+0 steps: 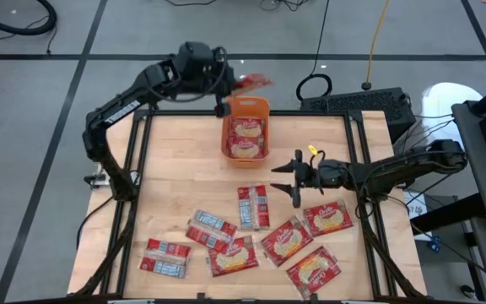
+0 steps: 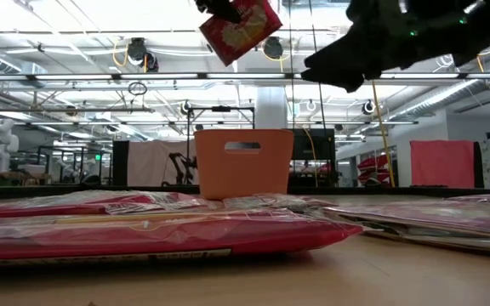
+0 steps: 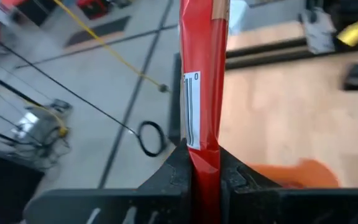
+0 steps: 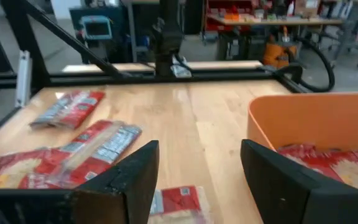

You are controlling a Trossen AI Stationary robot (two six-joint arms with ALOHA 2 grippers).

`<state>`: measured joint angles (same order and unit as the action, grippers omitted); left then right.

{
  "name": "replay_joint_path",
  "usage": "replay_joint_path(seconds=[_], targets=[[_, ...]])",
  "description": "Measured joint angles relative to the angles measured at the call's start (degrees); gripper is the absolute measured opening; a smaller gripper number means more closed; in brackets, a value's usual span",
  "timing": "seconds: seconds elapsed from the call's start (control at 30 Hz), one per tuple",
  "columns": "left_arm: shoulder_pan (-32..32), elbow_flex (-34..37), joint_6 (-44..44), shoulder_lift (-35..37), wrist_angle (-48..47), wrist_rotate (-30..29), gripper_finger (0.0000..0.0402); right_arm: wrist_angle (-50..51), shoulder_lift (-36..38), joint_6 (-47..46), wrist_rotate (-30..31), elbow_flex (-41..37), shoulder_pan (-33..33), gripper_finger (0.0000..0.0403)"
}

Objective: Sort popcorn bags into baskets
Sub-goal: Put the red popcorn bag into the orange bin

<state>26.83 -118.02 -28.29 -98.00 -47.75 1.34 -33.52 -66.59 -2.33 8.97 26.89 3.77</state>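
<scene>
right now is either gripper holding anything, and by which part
The left gripper pinches a popcorn bag by one end. The right gripper is open and empty.

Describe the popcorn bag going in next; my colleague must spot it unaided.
Find the orange basket at the table's far edge. Just beyond it, the left pincer is shut on one popcorn bag, holding it in the air. Every other bag lies on the table or inside the basket.

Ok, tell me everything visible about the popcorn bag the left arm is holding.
The held popcorn bag is a flat red packet, glossy like plastic film, with a white barcode panel along one edge and a cream-yellow label on one face. The left end effector is shut on one end. It hangs tilted in the air near the orange basket, touching nothing else.
</scene>
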Motion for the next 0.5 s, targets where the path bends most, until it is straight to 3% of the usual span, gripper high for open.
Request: replay_joint_path(seconds=[0.27,0.5], targets=[[2.7,-15.7,-1.9,-12.7,-3.8,0.4,0.0025,-16.1,0.0,-0.4,0.0,-8.4,1.9,0.0213],[4.7,-16.7,-1.9,-19.0,-7.0,3.1,0.0017,-23.7,0.0,-1.1,0.1,-13.4,3.8,0.0212]])
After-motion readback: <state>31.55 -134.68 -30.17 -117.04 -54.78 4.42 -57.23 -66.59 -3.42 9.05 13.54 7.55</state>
